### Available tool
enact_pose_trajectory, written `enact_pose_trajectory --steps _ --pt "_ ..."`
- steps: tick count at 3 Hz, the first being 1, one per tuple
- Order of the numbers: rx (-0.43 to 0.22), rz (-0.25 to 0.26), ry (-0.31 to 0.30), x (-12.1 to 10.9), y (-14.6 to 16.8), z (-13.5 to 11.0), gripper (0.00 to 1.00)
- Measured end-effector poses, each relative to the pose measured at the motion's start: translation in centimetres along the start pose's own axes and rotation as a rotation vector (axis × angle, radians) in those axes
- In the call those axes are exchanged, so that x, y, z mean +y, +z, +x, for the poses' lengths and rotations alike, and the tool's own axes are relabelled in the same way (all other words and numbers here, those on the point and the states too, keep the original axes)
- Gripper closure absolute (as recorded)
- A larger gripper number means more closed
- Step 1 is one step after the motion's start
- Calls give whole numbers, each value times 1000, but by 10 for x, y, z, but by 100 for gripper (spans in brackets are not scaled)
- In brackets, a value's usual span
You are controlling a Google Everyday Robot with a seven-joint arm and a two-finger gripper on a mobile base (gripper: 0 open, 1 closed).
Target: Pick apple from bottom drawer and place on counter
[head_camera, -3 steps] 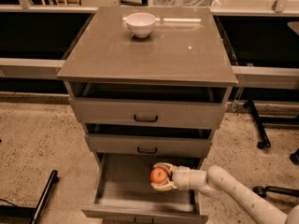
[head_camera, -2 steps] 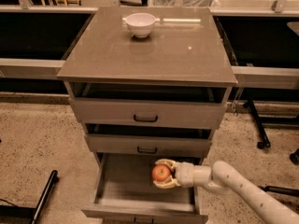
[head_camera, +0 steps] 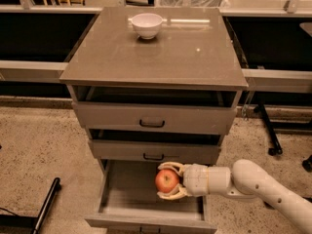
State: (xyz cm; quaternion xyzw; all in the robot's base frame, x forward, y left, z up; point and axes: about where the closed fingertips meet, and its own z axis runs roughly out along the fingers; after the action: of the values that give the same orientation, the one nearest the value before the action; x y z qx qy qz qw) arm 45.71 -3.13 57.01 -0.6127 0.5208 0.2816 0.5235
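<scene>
Now higher, the gripper (head_camera: 165,181) clasps the apple (head_camera: 167,180) over the bottom drawer (head_camera: 131,195), near its right wall. The counter (head_camera: 161,57) above has open room in front.

Red-orange apple (head_camera: 167,180), cream claw (head_camera: 169,181) over grey drawer (head_camera: 130,195), white bowl (head_camera: 147,25)

Pincer (head_camera: 164,182) clasping apple (head_camera: 167,179) over drawer (head_camera: 130,195), handle (head_camera: 149,230) seemingly cropped

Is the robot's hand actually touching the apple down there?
Touching. The camera view shows the hand with one finger on top of the apple and one beneath it, over the open bottom drawer.
</scene>
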Motion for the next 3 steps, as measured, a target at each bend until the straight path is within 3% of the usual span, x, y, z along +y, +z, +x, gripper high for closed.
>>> enact_pose_trajectory --steps 1,2,3 --pt "29 -75 -38 26 6 -27 100" --pt "29 -74 -36 22 5 -32 100" --pt "20 -67 -26 -19 -7 -89 100"
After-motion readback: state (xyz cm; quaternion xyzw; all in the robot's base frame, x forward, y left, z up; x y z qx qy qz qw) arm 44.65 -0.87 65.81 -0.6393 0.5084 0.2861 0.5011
